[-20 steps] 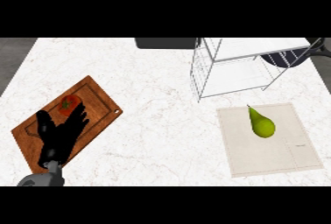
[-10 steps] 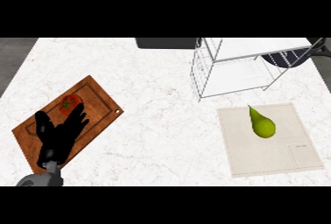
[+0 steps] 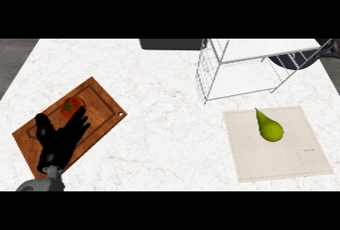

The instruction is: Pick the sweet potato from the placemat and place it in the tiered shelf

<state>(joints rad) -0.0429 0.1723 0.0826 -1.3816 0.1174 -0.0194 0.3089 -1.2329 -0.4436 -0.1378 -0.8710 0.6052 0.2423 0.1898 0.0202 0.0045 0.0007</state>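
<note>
Head view: pear-shaped green fruit (image 3: 269, 128) lies on beige placemat (image 3: 275, 143) near the marble surface (image 3: 163, 99) right edge, just in front of white wire tiered shelf (image 3: 249, 67). Left hand (image 3: 60, 139), fingers straight and apart, over wooden cutting board (image 3: 100, 101) beside red tomato (image 3: 72, 105). Right hand (image 3: 295, 58) not in view.

Pear (image 3: 270, 128) on placemat (image 3: 279, 157) (shelf (image 3: 249, 67) behind)

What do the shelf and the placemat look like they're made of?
The tiered shelf looks like thin white-coated metal wire, going by its slim rods and see-through sides, with flat white panels as tiers. The placemat looks like matte beige cloth: flat, dull and faintly stitched along the edges. A green pear lies on it.
</note>
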